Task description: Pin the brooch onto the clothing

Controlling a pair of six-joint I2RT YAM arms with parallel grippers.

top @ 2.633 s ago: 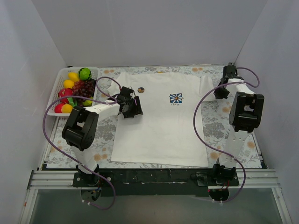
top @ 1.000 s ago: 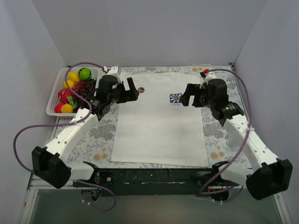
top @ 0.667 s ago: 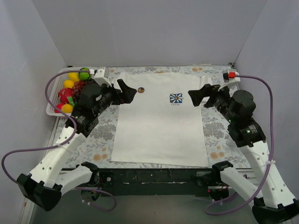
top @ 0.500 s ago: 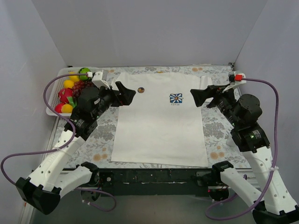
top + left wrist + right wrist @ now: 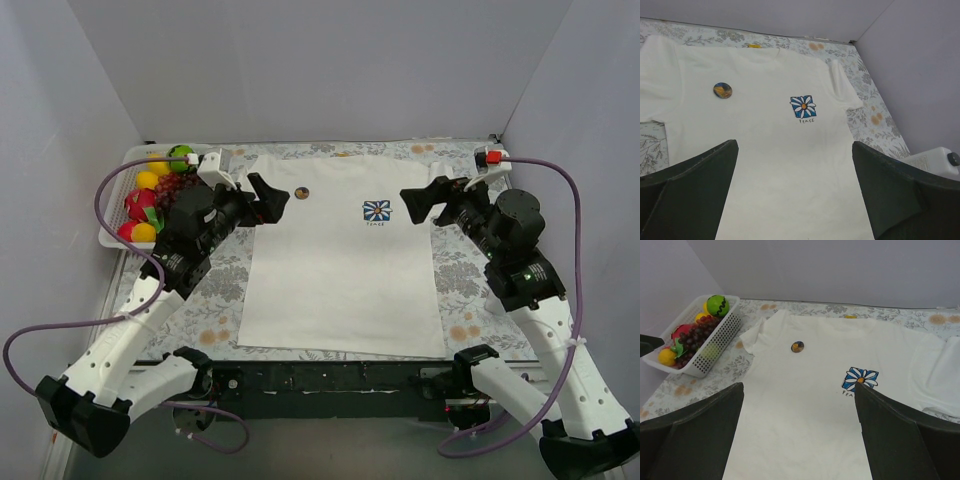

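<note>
The clothing, a white T-shirt [image 5: 340, 265], lies flat on the table with a blue-and-white daisy logo [image 5: 377, 211] on its chest. The brooch [image 5: 301, 192], a small brownish-gold disc, rests on the shirt near its left shoulder; it also shows as the brooch [image 5: 722, 90] and the brooch [image 5: 797, 346]. My left gripper [image 5: 272, 202] hovers open over the shirt's left sleeve edge, its dark fingers [image 5: 690, 192] wide apart with nothing between them. My right gripper [image 5: 420, 204] hangs open above the shirt's right side, fingers [image 5: 905, 437] spread, holding nothing.
A white basket [image 5: 122, 216] of toy fruit stands at the far left, also seen as the basket [image 5: 715, 347]. A grey floral cloth [image 5: 470, 275] covers the table under the shirt. White walls close in on three sides.
Both arms have lifted, so the wrists stand higher. The right gripper drifted slightly left. The left gripper stayed open and the right one opened; the brooch did not move.
</note>
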